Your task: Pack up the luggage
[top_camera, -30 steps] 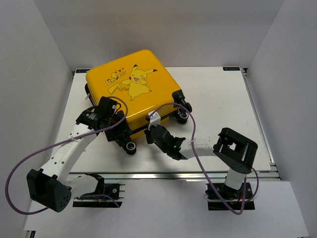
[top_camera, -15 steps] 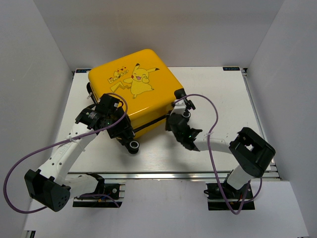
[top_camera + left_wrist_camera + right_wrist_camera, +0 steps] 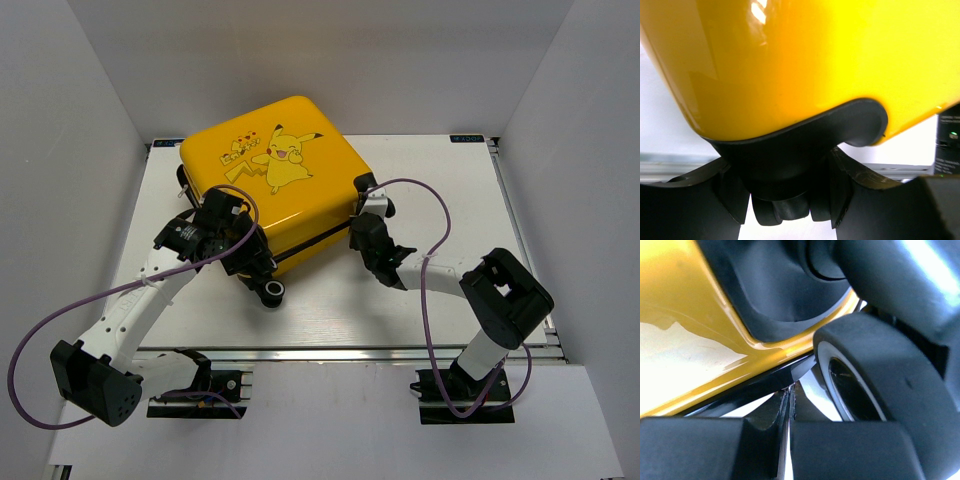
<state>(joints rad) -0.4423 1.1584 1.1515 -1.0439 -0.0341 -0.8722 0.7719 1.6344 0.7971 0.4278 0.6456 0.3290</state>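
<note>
Left pincer [image 3: 787, 200] grips the suitcase [image 3: 270, 190] by its wheel mount [image 3: 790, 165], probably steadying it while the closed right pincer [image 3: 790, 440] draws the zip's pull tab along the seam [image 3: 740, 390].

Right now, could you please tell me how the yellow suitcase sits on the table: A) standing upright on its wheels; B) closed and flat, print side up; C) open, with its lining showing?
B: the top view shows the yellow suitcase lying flat on the table, shells together, with its Pikachu print facing up and no lining visible.
</note>
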